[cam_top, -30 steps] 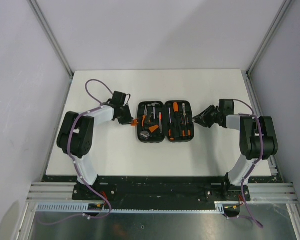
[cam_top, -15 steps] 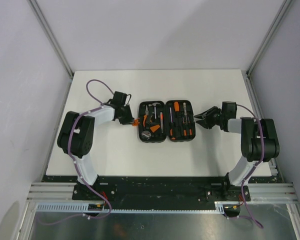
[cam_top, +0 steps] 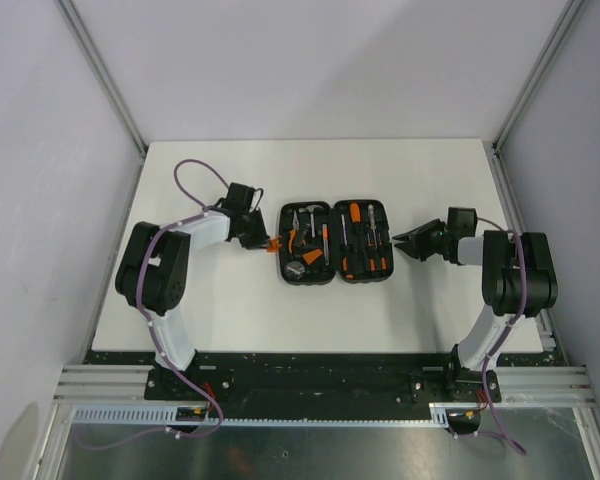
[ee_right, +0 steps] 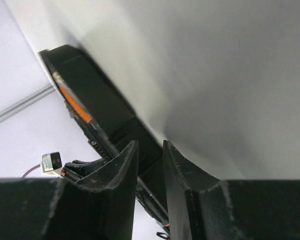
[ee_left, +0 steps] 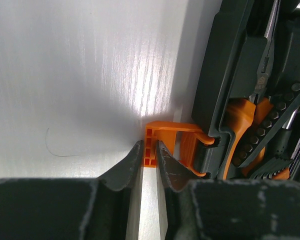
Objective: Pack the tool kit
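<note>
Tool kit case (cam_top: 332,244): black moulded plastic, rounded-rectangular. It lies open and flat at table centre, two halves side by side, hinge running 12 to 6 o'clock.
- Left half holds orange-handled pliers (cam_top: 292,236) and a round grey item at its 7 o'clock corner, too small to name.
- Right half holds screwdrivers (cam_top: 352,214) with orange and black handles, shafts seated in moulded slots.
- The left wrist view shows a row of small dark sockets (ee_left: 268,120) in a strip beside a curved orange grip (ee_left: 240,117).

Orange latch (ee_left: 179,143): glossy ribbed plastic tab, projecting from the case's 9 o'clock edge over the table.

Left gripper (ee_left: 150,146): at 9 o'clock of the case. Its dark, scuffed fingers (ee_left: 129,167) are pinched down on the latch's outer end, both inner faces touching it.

Right gripper (cam_top: 400,241): at 3 o'clock of the case, near its edge but apart from it in the top view. In the wrist view its curved black fingers (ee_right: 121,172) stand a narrow slit apart with nothing between them. The case's smooth black side wall, with an orange strip, shows beyond.

Table (cam_top: 200,300): white and matte, with faint fine streaks close up. Pale wall panels surround it, with aluminium posts (cam_top: 103,80) at the corners. A purple cable (cam_top: 178,175) loops off the left arm at 10 o'clock of the case.
</note>
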Motion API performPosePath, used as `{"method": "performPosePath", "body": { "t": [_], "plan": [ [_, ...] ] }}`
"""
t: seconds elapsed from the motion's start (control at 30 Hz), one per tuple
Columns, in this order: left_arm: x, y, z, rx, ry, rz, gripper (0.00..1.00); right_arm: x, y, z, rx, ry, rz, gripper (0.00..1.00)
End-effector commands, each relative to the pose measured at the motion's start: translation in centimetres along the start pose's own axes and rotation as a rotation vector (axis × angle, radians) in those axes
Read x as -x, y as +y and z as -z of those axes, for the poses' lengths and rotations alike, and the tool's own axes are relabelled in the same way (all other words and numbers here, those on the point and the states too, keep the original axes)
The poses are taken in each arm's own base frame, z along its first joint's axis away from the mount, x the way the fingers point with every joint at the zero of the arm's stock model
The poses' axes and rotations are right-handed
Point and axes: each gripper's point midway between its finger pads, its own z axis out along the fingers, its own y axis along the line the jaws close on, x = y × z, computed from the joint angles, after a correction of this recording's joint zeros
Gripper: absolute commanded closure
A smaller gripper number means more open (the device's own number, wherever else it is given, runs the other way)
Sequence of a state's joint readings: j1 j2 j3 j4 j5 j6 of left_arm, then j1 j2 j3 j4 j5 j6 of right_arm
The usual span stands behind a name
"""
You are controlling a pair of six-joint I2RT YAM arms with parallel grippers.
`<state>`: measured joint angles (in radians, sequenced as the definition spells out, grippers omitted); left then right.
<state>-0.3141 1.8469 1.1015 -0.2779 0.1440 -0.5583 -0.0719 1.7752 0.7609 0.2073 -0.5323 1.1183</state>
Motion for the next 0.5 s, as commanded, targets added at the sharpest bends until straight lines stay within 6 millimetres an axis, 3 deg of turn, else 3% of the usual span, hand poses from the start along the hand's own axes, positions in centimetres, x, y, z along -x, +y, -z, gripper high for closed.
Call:
{"method": "performPosePath", "body": {
  "t": [0.0,0.13,0.23,0.33,0.47],
  "plan": [
    [-1.0,-1.0,-0.8,-0.033,0.046,-0.017,0.81,-0.4,-1.3,-1.0,-0.017,0.044,-0.061,0.7],
    [-1.0,-1.3,-1.0,-0.048,0.058,-0.027,0.81,-1.5,-2.3,-1.9,-0.015,0.122,-0.09,0.72],
    [-1.0,-1.7,-1.1,-0.071,0.067,-0.041,0.82,-3.0,-2.0,-2.2,0.024,0.207,-0.085,0.72],
    [-1.0,-2.4,-1.2,-0.103,0.075,-0.064,0.83,-4.5,-0.4,-2.1,0.095,0.275,-0.058,0.72],
    [-0.9,-3.6,-0.9,-0.144,0.071,-0.102,0.85,-5.4,3.6,-1.1,0.222,0.303,-0.011,0.72]
  ]
}}
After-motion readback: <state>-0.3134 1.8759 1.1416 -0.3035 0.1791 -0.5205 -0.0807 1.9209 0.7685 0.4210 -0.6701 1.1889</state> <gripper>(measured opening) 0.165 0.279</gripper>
